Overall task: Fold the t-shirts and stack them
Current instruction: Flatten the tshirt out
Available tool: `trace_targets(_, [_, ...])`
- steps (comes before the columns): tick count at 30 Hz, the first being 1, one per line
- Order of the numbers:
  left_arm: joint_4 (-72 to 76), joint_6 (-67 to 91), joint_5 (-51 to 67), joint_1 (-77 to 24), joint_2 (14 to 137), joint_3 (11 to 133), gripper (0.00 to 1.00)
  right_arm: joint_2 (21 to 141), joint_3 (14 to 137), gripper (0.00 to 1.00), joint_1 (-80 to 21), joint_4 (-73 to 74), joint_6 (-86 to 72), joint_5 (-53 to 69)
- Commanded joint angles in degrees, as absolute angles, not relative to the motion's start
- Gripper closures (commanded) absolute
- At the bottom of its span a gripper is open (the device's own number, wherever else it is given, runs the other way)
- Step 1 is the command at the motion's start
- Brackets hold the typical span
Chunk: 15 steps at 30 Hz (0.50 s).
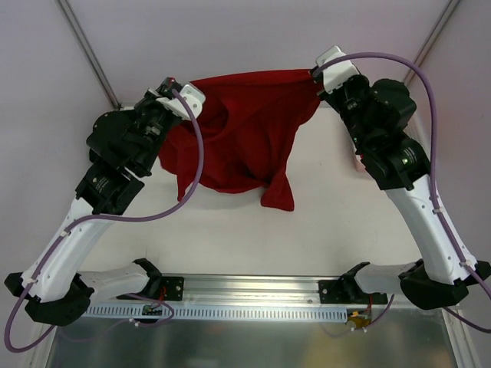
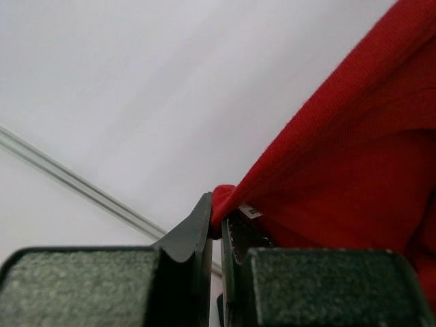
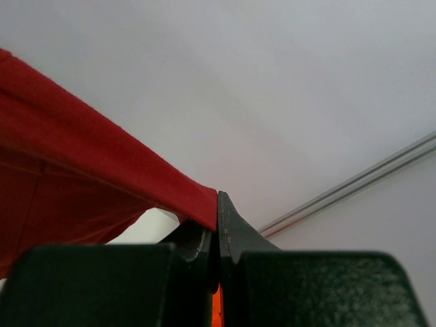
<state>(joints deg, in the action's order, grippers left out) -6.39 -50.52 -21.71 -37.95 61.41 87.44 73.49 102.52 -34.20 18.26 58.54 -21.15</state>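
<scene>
1. I have the dark red t-shirt (image 1: 245, 130) hanging spread between both arms. Its top edge runs left to right, and its bunched body droops below that edge toward the table (image 1: 322, 230).
2. My left gripper (image 2: 216, 221) is at the shirt's top left corner, jaws pinched together on the cloth beside a small label.
3. My right gripper (image 3: 218, 208) is at the shirt's top right corner, likewise clamped on the hem.
4. Neither arm is nearer. I judge the next move is letting go with my left gripper, then closing it again for a new grip.
</scene>
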Motion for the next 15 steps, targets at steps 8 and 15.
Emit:
trace_targets(8, [13.5,-61.6,-35.1,-34.2,56.8,88.0,1.0,64.6,102.6,1.0,-25.9,6.2,62.4,-37.3])
trace_targets(15, [8.4,-56.3,-32.7,-34.2,59.4,98.3,1.0,63.9,113.7,1.0,-25.8,19.8,53.7,-32.9])
